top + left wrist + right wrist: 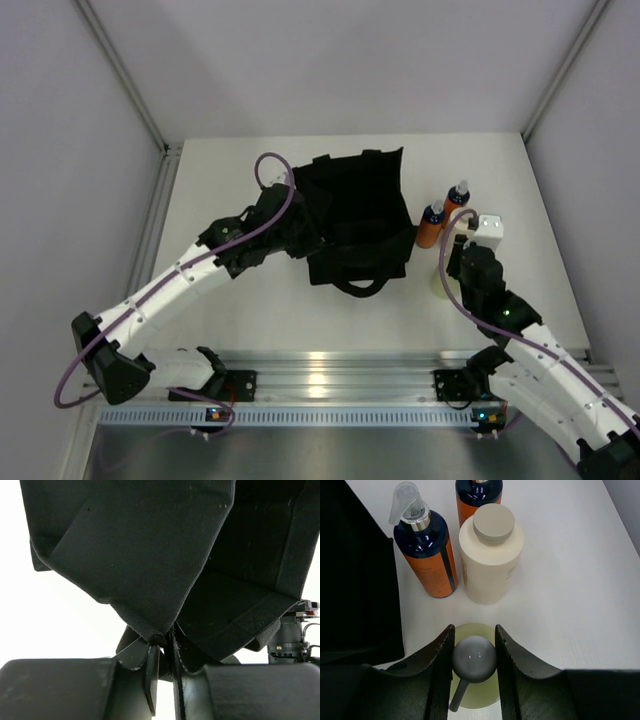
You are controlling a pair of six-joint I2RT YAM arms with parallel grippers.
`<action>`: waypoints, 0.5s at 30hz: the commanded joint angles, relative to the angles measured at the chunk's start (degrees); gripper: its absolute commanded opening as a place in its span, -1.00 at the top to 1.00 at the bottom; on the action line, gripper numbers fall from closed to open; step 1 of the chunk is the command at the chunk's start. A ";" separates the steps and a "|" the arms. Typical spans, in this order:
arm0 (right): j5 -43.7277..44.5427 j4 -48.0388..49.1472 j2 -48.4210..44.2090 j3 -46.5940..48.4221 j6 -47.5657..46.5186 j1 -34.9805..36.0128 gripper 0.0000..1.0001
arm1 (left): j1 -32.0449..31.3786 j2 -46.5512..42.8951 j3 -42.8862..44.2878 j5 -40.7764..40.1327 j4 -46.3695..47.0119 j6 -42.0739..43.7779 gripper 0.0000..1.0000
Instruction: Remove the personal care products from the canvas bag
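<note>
Bag [360, 215] sits mid-table, mouth open, one loop handle hanging toward the arms. The table [250, 310] is bare to the bag's left and along the near edge. Left gripper [162, 647] is at the bag's left side, fingers nearly together, pinching a fold of the bag's hem at their tips. Just right of the bag stand two orange bottles [432, 565] [475, 495] and a cream bottle [490, 565], close together, with bare surface beyond toward the right edge. Right gripper [474, 630] is closed on the grey cap of the yellow-green bottle [480, 695], upright just nearer than the others.
</note>
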 commanded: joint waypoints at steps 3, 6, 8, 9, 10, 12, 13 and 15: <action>-0.64 10.66 -0.96 1.30 2.03 -0.70 0.15 | 0.32 -2.88 -0.08 -1.73 2.72 -0.38 0.45; -0.64 10.04 -1.05 2.09 1.86 -0.70 -0.04 | 0.32 -3.05 0.10 -2.08 2.54 -0.21 0.28; -0.90 9.43 -0.96 3.76 1.25 -0.70 -0.11 | 0.32 -2.97 0.71 -2.25 2.28 0.05 0.14; -0.99 8.82 -0.87 5.07 0.98 -0.61 -0.14 | 0.32 -2.88 1.15 -2.34 2.02 0.75 0.04; -0.99 8.38 -0.87 5.78 0.55 -0.61 -0.18 | 0.32 -2.79 1.76 -2.95 1.58 1.02 -0.17; -0.99 6.80 -0.70 7.27 0.19 -0.70 -0.23 | 0.32 -2.61 3.61 -3.39 0.70 2.07 -0.31; -0.99 6.35 -0.69 8.93 -0.07 -0.70 -0.25 | 0.32 -2.53 4.13 -4.09 0.26 2.34 -0.48; -1.43 5.56 -0.69 11.30 -0.60 -0.61 -0.26 | 0.32 -2.61 5.45 -4.71 -0.62 3.04 -0.97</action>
